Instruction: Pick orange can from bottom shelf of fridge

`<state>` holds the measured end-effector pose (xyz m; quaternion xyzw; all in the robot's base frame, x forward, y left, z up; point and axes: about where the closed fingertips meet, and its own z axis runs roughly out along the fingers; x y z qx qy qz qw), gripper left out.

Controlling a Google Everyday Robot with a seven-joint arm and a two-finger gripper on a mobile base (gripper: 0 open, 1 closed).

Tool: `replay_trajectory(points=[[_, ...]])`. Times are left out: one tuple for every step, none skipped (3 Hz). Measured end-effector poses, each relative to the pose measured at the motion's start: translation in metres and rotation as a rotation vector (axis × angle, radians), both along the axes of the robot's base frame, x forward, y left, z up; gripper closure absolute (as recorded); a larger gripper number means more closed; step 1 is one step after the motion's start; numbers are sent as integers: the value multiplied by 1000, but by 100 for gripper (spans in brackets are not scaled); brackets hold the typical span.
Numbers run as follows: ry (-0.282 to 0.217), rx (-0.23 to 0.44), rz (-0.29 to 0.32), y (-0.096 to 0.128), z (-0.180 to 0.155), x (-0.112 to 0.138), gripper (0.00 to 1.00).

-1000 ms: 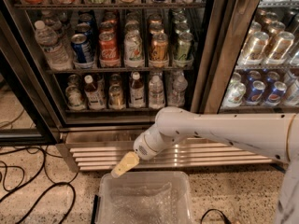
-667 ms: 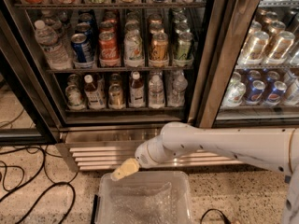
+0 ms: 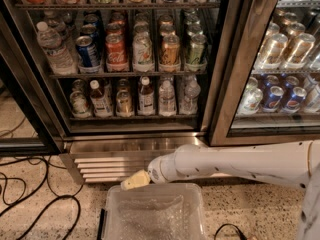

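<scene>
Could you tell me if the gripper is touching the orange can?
Apart. Camera view shows the gripper down by the grille, the can up on its shelf.

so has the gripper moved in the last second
Yes, a little: the gripper still sits at the foot of the base grille, just above the clear bin's rim. Both it and the arm behind it have dropped lower against the grille.

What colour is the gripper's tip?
Pale yellow, in the camera view; the gripper hangs low before the fridge grille.

White tubular arm [image 3: 240, 164], rounded white wrist joint [image 3: 162, 170], pale yellow end effector [image 3: 134, 180] beside the base grille [image 3: 107, 161]
</scene>
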<state>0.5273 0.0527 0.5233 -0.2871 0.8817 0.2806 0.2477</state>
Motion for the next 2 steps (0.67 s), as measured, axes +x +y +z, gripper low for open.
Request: replay_trajectory(points=[[0, 1, 0, 0, 0, 0, 0], [-36, 10, -32, 11, -8, 14, 0]])
